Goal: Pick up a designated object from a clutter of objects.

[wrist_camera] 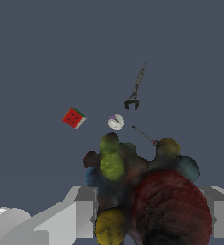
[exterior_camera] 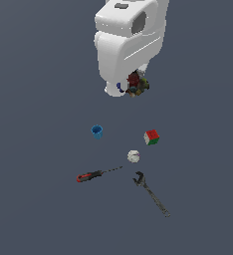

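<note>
White robot arm (exterior_camera: pixel 126 45) raised high above grey tabletop (exterior_camera: pixel 39 199), tool (wrist_camera: pixel 147 210) clamped on dark lumpy multicoloured object (wrist_camera: pixel 147 191). Small blue cup (exterior_camera: pixel 97 131) shows only in exterior view; wrist view shows grey fingers (wrist_camera: pixel 80 210).

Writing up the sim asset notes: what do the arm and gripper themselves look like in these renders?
The arm is glossy white with rounded, bulky link shells, plus a dark grey oval recess and a small dark inset near the top. No cables or markings show. In the wrist view the gripper has blocky, light grey, flat-faced fingers.
</note>
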